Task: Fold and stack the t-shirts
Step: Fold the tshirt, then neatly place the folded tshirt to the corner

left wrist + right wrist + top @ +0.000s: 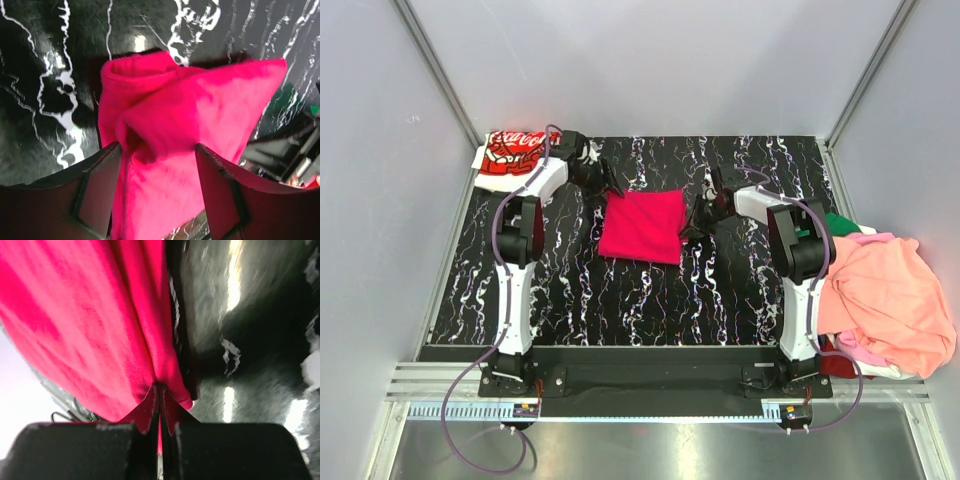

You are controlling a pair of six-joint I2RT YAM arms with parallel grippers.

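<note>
The crimson-pink t-shirt point(642, 226), folded near-square with no marked long axis, lies directly between both grippers, neither arm nearer. The right gripper point(692, 228) is clamped tight on its right edge; the left gripper point(612, 188) stands part-open astride the bunched far-left corner, grip unconfirmed. Judgement: the next lift depends on that left closure.
</note>
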